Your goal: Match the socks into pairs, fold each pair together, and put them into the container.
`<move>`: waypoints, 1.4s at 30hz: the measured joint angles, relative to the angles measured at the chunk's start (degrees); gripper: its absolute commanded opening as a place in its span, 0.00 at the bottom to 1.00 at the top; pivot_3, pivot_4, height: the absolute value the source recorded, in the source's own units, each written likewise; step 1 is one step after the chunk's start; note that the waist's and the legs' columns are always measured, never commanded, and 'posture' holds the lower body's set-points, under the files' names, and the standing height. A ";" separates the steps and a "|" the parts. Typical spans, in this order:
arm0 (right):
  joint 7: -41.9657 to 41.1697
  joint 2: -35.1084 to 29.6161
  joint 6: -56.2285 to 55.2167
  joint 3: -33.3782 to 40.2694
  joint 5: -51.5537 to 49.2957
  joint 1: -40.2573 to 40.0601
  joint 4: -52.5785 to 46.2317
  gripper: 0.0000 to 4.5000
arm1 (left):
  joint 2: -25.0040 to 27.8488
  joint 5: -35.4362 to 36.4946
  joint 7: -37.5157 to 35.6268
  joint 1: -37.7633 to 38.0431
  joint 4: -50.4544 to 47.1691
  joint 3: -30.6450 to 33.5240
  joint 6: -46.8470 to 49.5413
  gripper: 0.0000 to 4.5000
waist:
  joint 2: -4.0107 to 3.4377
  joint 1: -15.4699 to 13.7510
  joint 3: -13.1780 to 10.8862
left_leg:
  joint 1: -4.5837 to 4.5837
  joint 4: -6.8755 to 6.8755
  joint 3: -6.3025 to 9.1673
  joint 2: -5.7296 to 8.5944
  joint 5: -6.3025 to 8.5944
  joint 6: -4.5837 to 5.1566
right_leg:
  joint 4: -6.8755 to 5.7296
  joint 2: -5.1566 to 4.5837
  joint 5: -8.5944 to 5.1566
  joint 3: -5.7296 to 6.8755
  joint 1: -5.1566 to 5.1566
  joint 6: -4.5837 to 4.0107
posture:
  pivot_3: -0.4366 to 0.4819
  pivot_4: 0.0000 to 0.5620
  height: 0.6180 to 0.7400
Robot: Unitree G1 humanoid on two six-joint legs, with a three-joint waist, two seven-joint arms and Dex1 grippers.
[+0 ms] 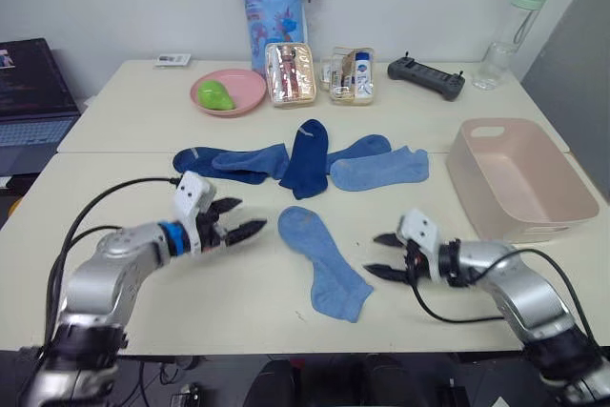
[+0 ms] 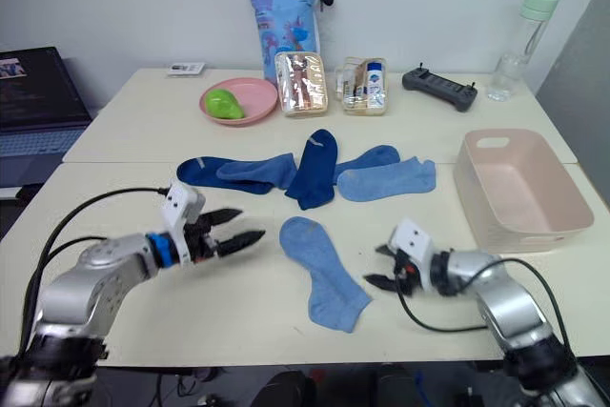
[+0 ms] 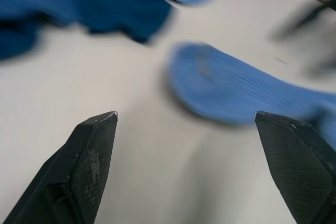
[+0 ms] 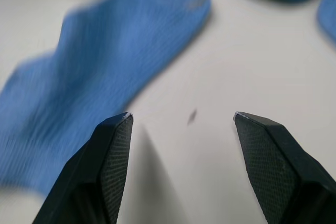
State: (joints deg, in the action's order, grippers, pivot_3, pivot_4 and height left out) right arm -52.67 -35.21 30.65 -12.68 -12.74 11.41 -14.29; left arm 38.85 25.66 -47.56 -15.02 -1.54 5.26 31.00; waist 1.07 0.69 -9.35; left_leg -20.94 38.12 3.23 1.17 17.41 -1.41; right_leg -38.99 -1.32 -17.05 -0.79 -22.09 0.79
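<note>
Both hands are hovering low over the tabletop with fingers spread wide and nothing in them: the left hand is pointing at the toe end of a lone medium blue sock, the right hand is sitting just beside its cuff end. That sock is lying flat between the two hands; the other socks are overlapping in a row beyond both hands, and the pale pink tub is waiting empty beyond the right hand. The sock looks light, limp and thin, so I judge a pinch at each end would lift it without bunching.
</note>
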 measured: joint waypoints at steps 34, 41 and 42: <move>0.09 -3.75 11.45 1.84 -8.68 -3.53 -10.10 0.74 | -8.87 -12.05 -8.86 -14.48 21.24 -10.57 -14.01 0.48 | 0.07 0.59 -0.01 | -0.03 0.04 0.00 0.01 0.00 0.00 | -0.01 0.00 0.00 -0.01 -0.02 0.03 | 0.48 0.27 1.00; 0.42 -3.14 11.17 -1.98 -8.55 -3.70 -10.11 0.74 | -9.34 -13.22 -8.50 -14.46 21.35 -11.10 -14.11 0.48 | 0.07 0.62 -0.01 | -0.03 0.06 -0.01 0.01 0.00 0.00 | -0.01 0.00 0.00 -0.02 -0.02 0.03 | 0.48 0.27 1.00; 0.41 -3.24 11.15 -1.99 -8.57 -3.70 -10.11 0.74 | -9.34 -13.35 -8.44 -14.46 21.38 -11.11 -14.20 0.48 | 0.07 0.62 -0.01 | -0.03 0.06 -0.01 0.01 0.00 0.00 | 0.00 0.00 0.00 -0.02 -0.02 0.03 | 0.48 0.27 1.00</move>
State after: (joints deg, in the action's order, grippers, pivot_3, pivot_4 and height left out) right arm -52.26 -38.45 41.80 -14.68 -21.31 7.71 -24.40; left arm 29.51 12.31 -55.99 -29.48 19.84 -5.85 16.80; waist 1.15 1.31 -9.36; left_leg -20.97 38.17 3.22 1.18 17.41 -1.40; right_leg -39.00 -1.32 -17.05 -0.81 -22.11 0.82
